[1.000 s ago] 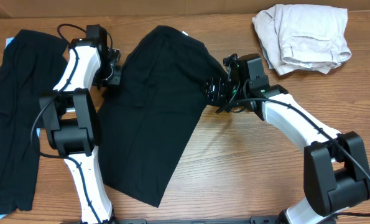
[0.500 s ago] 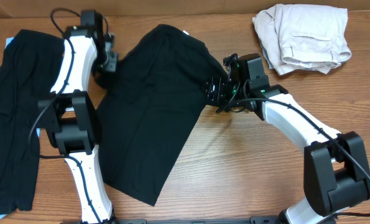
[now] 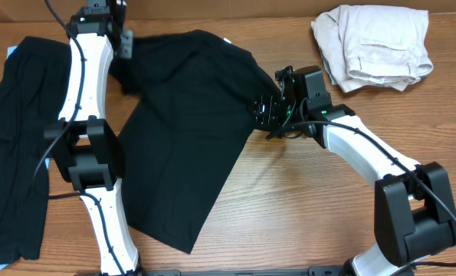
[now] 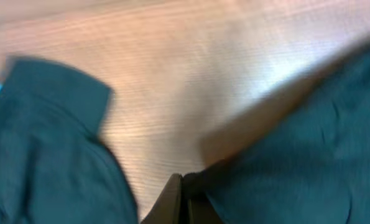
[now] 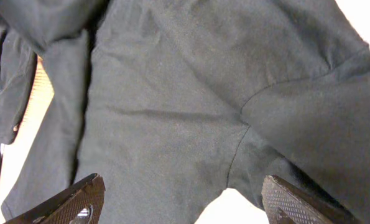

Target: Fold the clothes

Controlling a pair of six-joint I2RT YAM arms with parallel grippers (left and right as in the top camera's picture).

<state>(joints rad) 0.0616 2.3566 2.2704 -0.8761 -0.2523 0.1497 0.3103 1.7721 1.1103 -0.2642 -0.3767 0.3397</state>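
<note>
So the big black T-shirt (image 3: 189,130) is sprawled over the middle of the desk (image 3: 304,199), running at a slant from the far edge down toward the near-left corner, and it looks doubled over on itself along its long right side. There's a tiny white neck label (image 3: 228,41) poking out at its far end. The left gripper (image 3: 123,44) is way up by the far edge, left of centre, jaws pressed together and pinching a bit of the shirt's far-left edge, so the fabric is drawn out toward that corner. The left wrist camera is super blurry, but you can make out the fingers (image 4: 175,202) meeting at the bottom of the shot with dark cloth right against them and bare wood behind. The right gripper (image 3: 262,111) sits at the shirt's right side, about mid-desk, just over the sleeve area. From its wrist camera the jaws are spread wide, one finger (image 5: 79,199) in each bottom corner, nothing between them but shirt lying flat below, with a sleeve seam showing. Not gripping anything. A second black garment (image 3: 13,138) lies along the left edge of the desk, apart from the shirt with the left arm between them. A beige garment (image 3: 373,46) is bunched up in the far-right corner.
</note>
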